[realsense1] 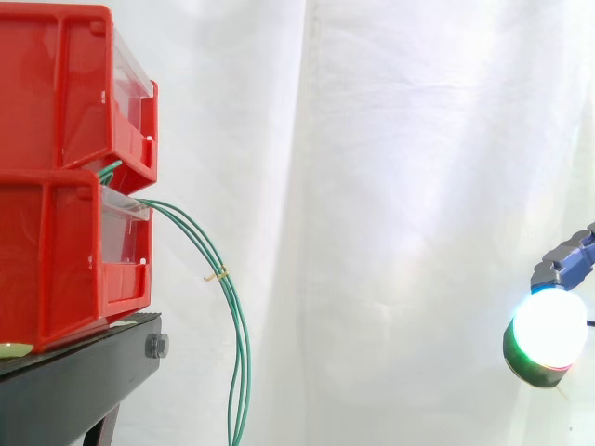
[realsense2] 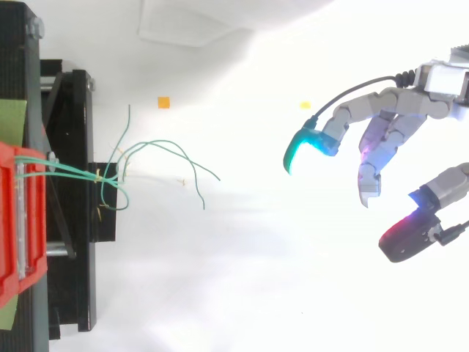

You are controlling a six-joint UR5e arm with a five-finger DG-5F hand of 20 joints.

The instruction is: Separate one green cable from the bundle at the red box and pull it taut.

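The green cables (realsense1: 244, 372) come out at the front where the upper red bin (realsense1: 56, 84) sits on the lower red bin (realsense1: 46, 260). That makes two bins, stacked on one black stand (realsense1: 74, 381). From the side I count three strands arcing out and hanging down close together, past the stand's edge. One small yellow tie (realsense1: 217, 275) sits on them partway down the curve.

From above the same bundle (realsense2: 69, 171) looks different. It runs off the bin across the stand, then fans into at least three loose ends lying apart on the white surface.

The hand (realsense2: 399, 117) is well apart from the cables, off toward the arm's side. From above I see its fingers spread and loosely curved, with a cyan pad (realsense2: 306, 150) and a red pad (realsense2: 403, 238) wide apart and nothing between them. It is holding nothing. From the side I see one white-glowing pad (realsense1: 548, 327), low against the white curtain (realsense1: 390, 186).

Between the hand and the cables I count two scraps on the floor, an orange square (realsense2: 163, 103) and a yellow bit (realsense2: 305, 105).
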